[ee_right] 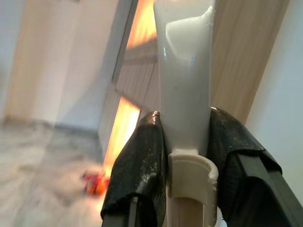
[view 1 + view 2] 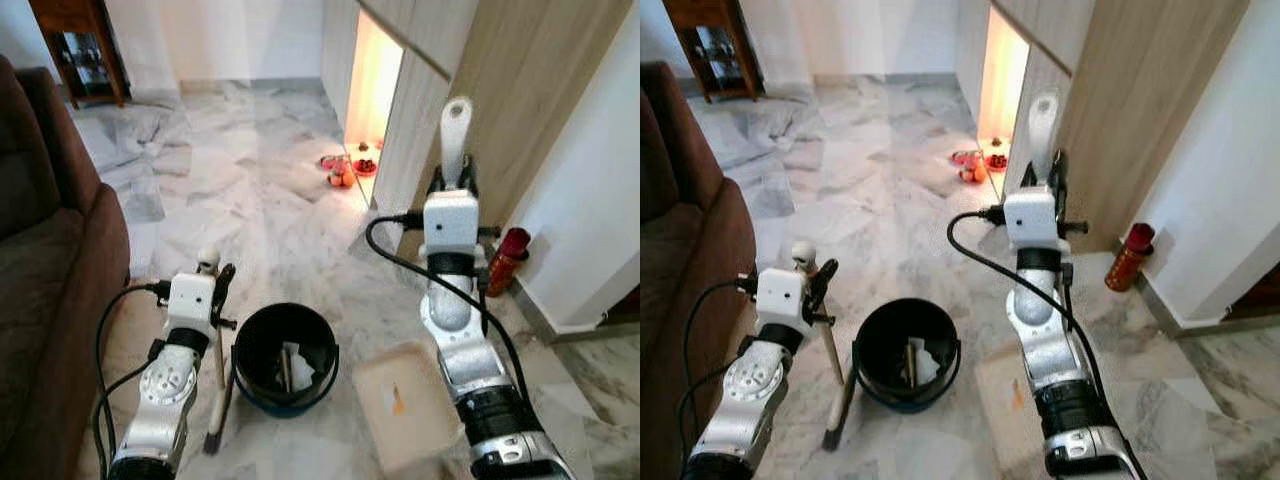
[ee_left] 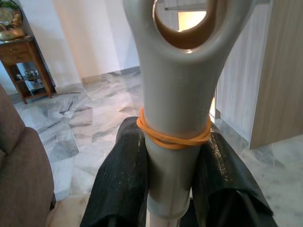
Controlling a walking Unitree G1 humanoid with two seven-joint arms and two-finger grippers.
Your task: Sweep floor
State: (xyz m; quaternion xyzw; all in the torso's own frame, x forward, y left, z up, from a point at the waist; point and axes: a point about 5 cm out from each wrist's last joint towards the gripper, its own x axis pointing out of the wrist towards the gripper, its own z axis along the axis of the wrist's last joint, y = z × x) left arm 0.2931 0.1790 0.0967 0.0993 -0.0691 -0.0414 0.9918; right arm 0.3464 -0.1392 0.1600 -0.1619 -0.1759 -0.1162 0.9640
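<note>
Beside the bucket (image 2: 285, 358), our left gripper (image 2: 218, 285) is clamped on the broom (image 2: 217, 400) handle; our right gripper (image 2: 452, 180) is clamped on the dustpan (image 2: 404, 405) handle. We judge both light, stiff and smooth, best held high on their handles.
</note>
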